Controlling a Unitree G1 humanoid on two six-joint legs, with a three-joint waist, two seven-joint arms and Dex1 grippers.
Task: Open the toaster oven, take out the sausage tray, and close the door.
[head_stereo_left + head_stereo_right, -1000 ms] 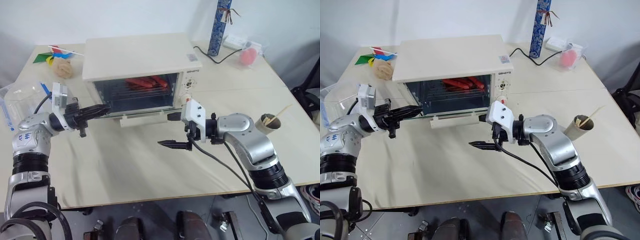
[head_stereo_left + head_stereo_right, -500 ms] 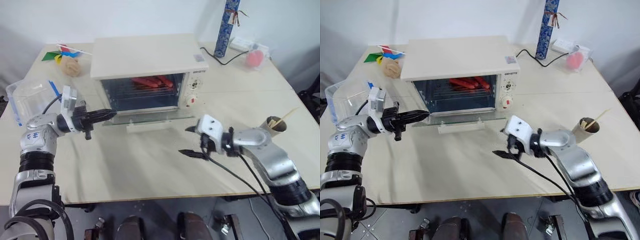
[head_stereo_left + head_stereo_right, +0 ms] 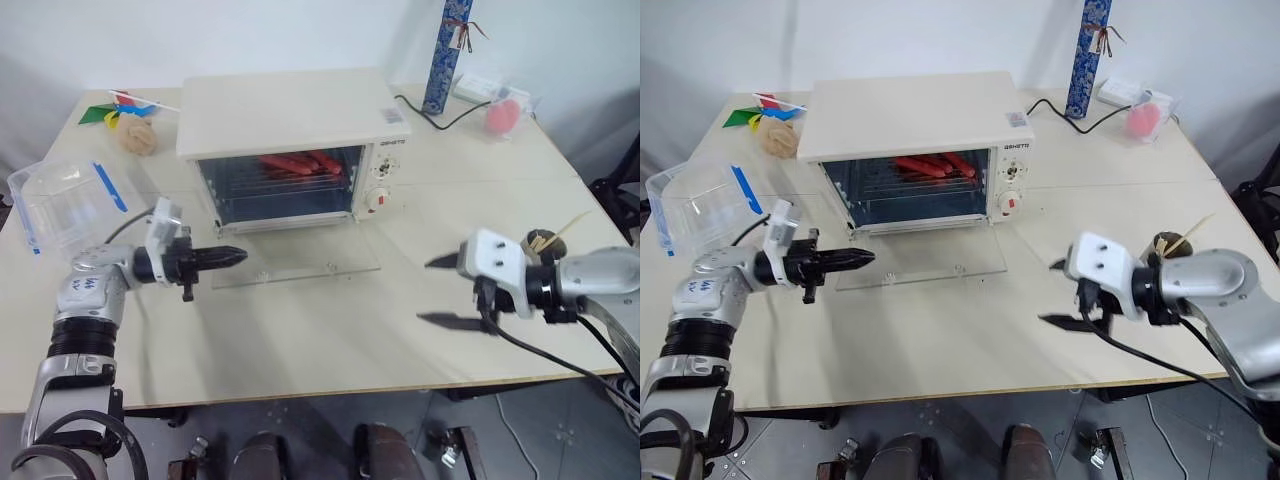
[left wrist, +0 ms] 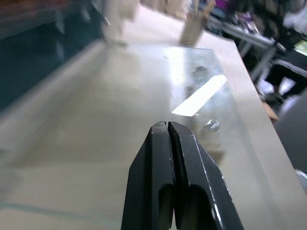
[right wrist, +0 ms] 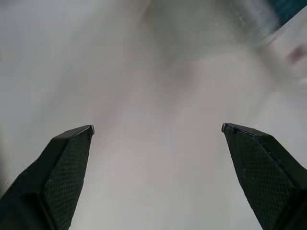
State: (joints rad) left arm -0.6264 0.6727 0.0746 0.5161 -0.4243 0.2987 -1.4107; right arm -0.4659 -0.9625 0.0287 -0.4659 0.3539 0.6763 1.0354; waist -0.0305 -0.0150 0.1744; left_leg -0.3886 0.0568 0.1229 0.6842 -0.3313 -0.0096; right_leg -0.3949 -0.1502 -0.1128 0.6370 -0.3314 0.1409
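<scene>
The cream toaster oven (image 3: 290, 115) stands at the back middle of the table. Its glass door (image 3: 300, 268) lies folded down flat on the tabletop in front of it. Inside, the sausage tray (image 3: 298, 164) with red sausages rests on the upper rack. My left gripper (image 3: 238, 254) is shut, holds nothing and points right. Its tip is at the door's left edge, and the left wrist view shows its fingers (image 4: 168, 158) pressed together over the glass pane. To the right of the door my right gripper (image 3: 425, 291) hangs wide open and empty above the table.
A clear plastic box with blue clips (image 3: 65, 200) sits at the table's left edge. A bun (image 3: 137, 137) and a paper pinwheel lie at the back left. A paper cup with sticks (image 3: 545, 243) stands by my right arm. A blue tube (image 3: 440, 55) and a pink item (image 3: 503, 115) stand at the back right.
The door has dropped from half open to flat on the table. My left gripper sank with it. My right gripper swung right, away from the oven. The camera shifted as well.
</scene>
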